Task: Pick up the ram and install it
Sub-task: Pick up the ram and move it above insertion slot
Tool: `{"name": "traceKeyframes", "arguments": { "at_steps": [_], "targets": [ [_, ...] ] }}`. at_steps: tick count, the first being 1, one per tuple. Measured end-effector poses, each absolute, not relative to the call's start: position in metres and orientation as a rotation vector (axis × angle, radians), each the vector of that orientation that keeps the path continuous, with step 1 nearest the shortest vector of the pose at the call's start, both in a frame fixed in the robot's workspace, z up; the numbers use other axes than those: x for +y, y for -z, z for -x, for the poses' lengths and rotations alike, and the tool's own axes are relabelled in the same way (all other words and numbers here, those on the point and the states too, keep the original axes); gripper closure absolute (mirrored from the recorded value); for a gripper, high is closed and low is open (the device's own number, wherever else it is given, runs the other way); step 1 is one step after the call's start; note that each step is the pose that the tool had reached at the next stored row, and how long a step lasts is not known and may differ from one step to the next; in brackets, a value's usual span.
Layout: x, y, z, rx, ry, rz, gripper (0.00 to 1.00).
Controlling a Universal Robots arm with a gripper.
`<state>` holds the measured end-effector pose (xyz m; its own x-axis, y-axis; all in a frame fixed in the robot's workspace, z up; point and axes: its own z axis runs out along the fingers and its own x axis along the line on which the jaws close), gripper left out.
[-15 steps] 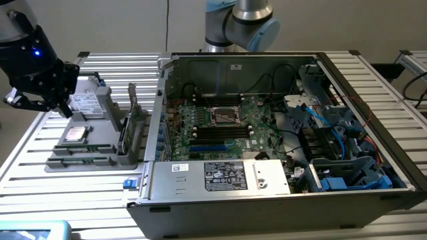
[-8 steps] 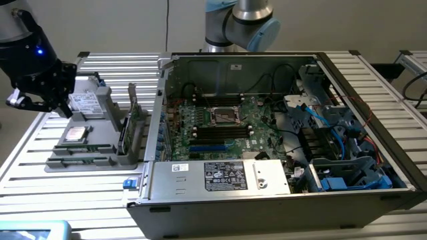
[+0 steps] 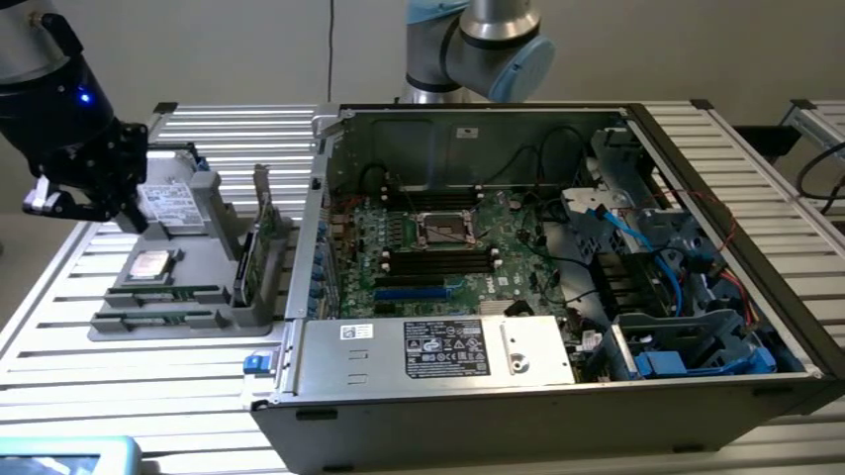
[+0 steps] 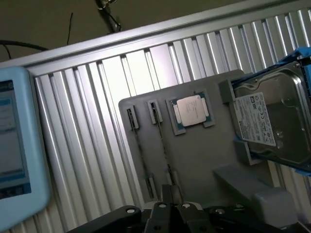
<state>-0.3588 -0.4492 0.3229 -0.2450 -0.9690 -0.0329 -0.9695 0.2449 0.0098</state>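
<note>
Ribbed metal tabletop (image 3: 53, 356) bearing a grey tray (image 3: 205, 259) with a ram (image 3: 165, 294) in its slot; the tool (image 4: 169, 199), closed tight and empty, hangs above.

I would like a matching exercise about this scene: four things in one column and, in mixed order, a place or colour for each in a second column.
Things:
1. CPU chip
2. hard drive
3. motherboard
4. ram

Descriptions:
A. inside the open computer case
B. silver square, flat on the gray tray
C. sits in a blue frame
D. long thin stick in a slot of the tray

Pairs: 1-B, 2-C, 3-A, 4-D
</note>
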Motion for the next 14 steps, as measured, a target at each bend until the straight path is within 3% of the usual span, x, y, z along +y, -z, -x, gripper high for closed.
{"name": "traceKeyframes", "arguments": {
  "at_steps": [14],
  "targets": [
    [-0.4492, -0.3227, 0.3590, 2.235, -0.033, 2.167, 0.89]
  ]
}}
